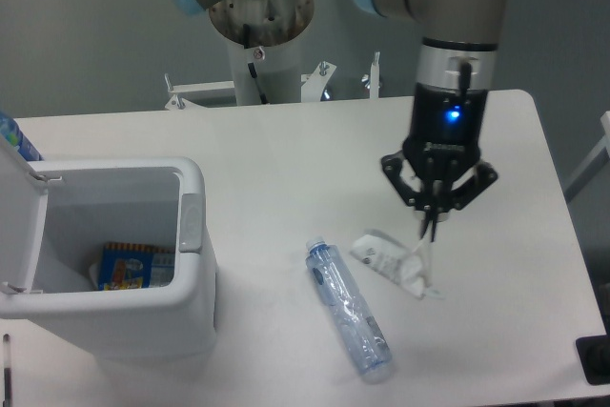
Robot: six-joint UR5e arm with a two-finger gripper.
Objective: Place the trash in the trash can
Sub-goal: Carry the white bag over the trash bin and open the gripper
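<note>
One piece of trash lies on the worktop (286, 169) and another hangs from the gripper, and the trouble I'd watch for concerns the smaller one. The white wrapper (396, 259) hangs right of centre, and the gripper (428, 226) has its jaws drawn together on one corner of it, or so it looks from here; the tips are thin and dark and I can't swear how much paper is actually between them. If it's only a sliver, the wrapper could slip out on the way across, or tear, and drop short of the trash can (195, 226). It looks light and floppy, so a quick swing might also make it flap loose.

The carry is a long one too: the trash can stands at the near left, lid open, well apart from the wrapper. A blue-and-orange packet (126, 266) already lies inside it. The crushed bottle (349, 310) lies between, on its side, cap toward the far side, just left of the wrapper. A low pass could knock it and send it rolling toward the near edge.

As for the arm, it reaches in from the far side, wrist pointing down at a slant over the wrapper, blue light glowing on the wrist housing.
</note>
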